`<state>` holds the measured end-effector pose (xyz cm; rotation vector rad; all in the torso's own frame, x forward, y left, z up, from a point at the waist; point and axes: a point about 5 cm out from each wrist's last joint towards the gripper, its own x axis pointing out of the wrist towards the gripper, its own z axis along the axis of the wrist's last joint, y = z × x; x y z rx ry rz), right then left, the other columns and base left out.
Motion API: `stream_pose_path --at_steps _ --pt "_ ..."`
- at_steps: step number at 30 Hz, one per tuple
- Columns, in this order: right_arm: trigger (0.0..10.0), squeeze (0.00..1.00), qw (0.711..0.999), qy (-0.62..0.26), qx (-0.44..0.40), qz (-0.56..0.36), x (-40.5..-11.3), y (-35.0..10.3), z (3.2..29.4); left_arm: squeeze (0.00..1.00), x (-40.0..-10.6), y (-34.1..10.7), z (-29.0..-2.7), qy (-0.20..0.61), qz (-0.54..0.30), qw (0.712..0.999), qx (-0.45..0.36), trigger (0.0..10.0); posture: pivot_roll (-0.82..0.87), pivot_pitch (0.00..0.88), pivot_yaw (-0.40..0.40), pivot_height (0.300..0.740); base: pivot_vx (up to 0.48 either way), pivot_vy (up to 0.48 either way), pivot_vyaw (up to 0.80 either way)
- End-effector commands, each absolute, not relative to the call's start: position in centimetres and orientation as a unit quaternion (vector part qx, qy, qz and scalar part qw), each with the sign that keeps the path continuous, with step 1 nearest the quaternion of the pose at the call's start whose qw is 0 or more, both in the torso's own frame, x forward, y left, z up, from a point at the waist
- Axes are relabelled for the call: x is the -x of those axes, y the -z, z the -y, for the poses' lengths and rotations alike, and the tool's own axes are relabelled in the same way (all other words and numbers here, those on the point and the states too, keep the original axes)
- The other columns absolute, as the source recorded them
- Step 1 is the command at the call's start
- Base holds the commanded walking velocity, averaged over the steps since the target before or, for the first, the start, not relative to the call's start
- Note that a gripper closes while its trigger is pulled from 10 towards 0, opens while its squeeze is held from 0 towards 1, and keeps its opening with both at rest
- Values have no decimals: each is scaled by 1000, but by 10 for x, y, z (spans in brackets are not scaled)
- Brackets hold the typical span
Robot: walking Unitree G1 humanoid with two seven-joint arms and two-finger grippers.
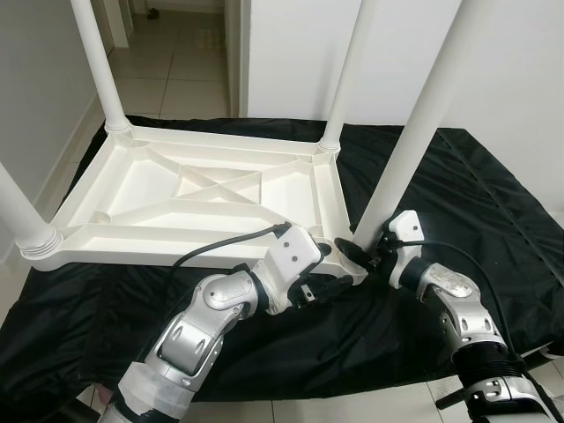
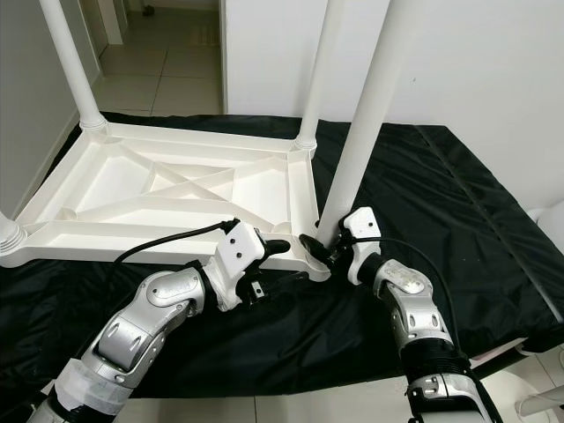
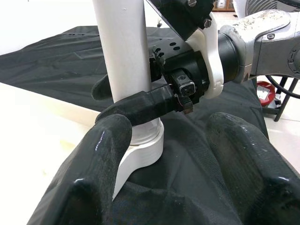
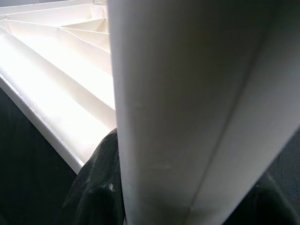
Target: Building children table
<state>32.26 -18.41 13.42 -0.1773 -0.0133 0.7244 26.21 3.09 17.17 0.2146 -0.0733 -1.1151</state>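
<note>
Plastic children's table [image 1: 203, 189], white and turned upside down, lies on a black sheet [image 1: 458, 203] spread over a raised table top, its ribbed underside facing up with diagonal braces crossing between the rim walls. Four smooth round legs rise from the corners, and the near right leg [image 1: 401, 150] is the one in hand: it leans a little rather than standing straight, its foot entering the collared corner socket [image 3: 143, 150] nearest the robot. The right gripper [image 3: 140, 105] is closed around this leg just above the socket, one black finger wrapping the front of the tube and the other passing behind it. The left gripper [image 3: 164, 187] sits just beside the same corner with its two padded fingers spread apart, holding nothing, apparently steadying the table's rim. The step looks like seating the last leg; the other three seem already upright in their sockets. The next move likely calls for bringing the leg upright and pressing or twisting it down until it sits squarely in the collar, while the corner is kept from sliding on the slick, creased sheet. The plastic looks hard and glossy, so the grip may slip if the leg binds.
</note>
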Motion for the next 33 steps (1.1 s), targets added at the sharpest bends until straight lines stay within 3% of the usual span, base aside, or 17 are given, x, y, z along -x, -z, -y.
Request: stream_pose_path --at_steps 1,12,16,19,20,27,29,33 --pt "10000 0 929 -358 91 -22 -317 -124 186 0 -262 -168 -29 526 33 843 -105 10000 -27 0 -67 740 0 0 0" --pt "10000 0 965 -255 63 -13 -312 -126 183 0 -261 -168 -30 520 33 847 -101 10000 -32 0 -67 740 0 0 0" --pt "10000 0 978 -200 56 1 -306 -129 169 0 -263 -171 -32 515 35 851 -95 10000 -34 7 -61 740 0 0 0" --pt "10000 0 993 -115 24 -3 -303 -128 161 0 -264 -172 -34 510 35 854 -94 10000 -35 20 -58 740 0 0 0" --pt "10000 0 999 -49 23 -4 -299 -127 155 0 -265 -173 -35 506 35 856 -94 10000 -32 26 -61 740 0 0 0" --pt "10000 0 1000 18 22 3 -294 -129 142 0 -266 -174 -37 502 35 859 -94 10000 -32 32 -58 740 0 0 0" --pt "10000 0 998 55 -5 -3 -292 -130 127 0 -267 -174 -37 501 36 860 -93 10000 -27 31 -57 740 0 0 0" --pt "10000 0 998 52 -22 -5 -292 -133 115 0 -268 -176 -36 500 37 860 -92 10000 -29 30 -54 740 0 0 0"
